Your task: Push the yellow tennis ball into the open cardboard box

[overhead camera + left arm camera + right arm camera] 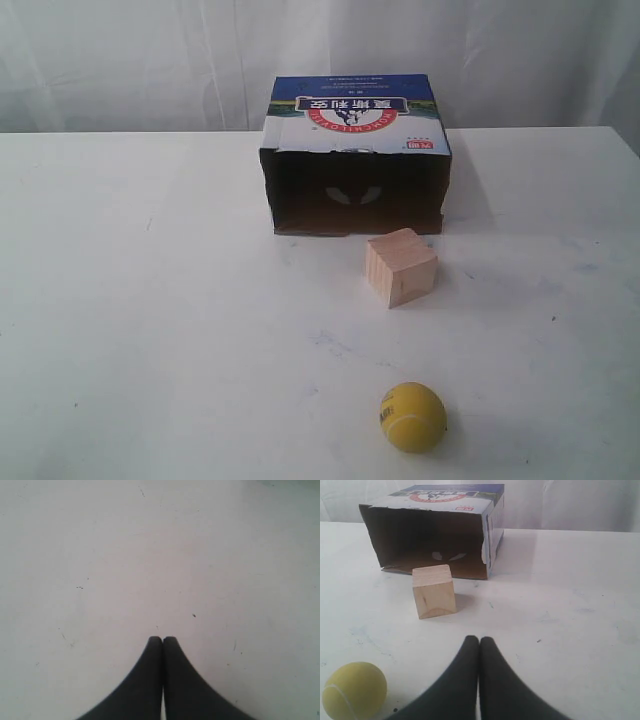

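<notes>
1. The yellow tennis ball [413, 416] sits on the near part of a white table [150, 300], out in front of the cardboard box [355, 115] and well apart from it; the dark printed mark on its fuzz is too small to read
2. The box lies on its side at the far end of the table with its dark mouth facing the ball. Its blue-and-white top panel carries a red oval logo with white Chinese characters, seen upside down in the exterior view; the Latin lettering round the oval and a small red tag at the corner cannot be made out
3. A pale wooden block [400, 266] stands between ball and box, just before the right end of the mouth and turned at a slight angle
4. In the right wrist view the right claw [479, 640] has its two black fingers pressed together, holding nothing; the ball lies near them, off to one side, not touching
5. The left claw [163, 639] is likewise closed tight and empty, above bare tabletop flecked with small dark specks
6. A white curtain [150, 60] hangs behind the table
</notes>
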`<state>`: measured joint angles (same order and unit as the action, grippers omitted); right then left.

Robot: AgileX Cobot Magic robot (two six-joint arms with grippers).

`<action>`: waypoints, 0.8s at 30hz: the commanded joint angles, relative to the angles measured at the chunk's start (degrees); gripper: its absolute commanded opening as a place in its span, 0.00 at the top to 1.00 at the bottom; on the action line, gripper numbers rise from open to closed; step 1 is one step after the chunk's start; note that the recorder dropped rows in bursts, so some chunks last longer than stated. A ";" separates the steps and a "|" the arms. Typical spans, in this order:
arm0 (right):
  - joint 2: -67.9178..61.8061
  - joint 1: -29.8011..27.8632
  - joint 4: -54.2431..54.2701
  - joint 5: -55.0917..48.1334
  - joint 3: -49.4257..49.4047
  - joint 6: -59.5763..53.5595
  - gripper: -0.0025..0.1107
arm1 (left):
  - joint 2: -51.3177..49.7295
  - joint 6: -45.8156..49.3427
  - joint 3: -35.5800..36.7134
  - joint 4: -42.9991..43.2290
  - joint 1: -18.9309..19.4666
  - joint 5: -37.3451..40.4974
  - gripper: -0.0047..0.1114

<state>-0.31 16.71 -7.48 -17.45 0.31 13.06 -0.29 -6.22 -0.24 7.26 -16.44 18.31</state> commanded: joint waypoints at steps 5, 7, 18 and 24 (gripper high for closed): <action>0.31 -0.24 -0.07 0.79 -0.31 0.31 0.98 | 0.29 0.13 0.24 0.13 -0.29 0.93 0.96; 0.31 -0.24 -0.07 1.36 -0.31 0.29 0.98 | 0.29 0.13 0.24 0.13 -0.29 0.93 0.96; 0.31 -0.24 0.18 -8.12 24.90 -1.64 0.98 | 0.29 0.13 0.24 0.13 -0.29 0.93 0.96; -2.64 -0.24 9.49 -23.91 33.33 -6.99 0.98 | 0.29 0.13 0.24 0.13 -0.29 0.93 0.96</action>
<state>-0.80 16.71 -2.90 -33.69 30.52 8.55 -0.29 -6.22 -0.24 7.26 -16.44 18.31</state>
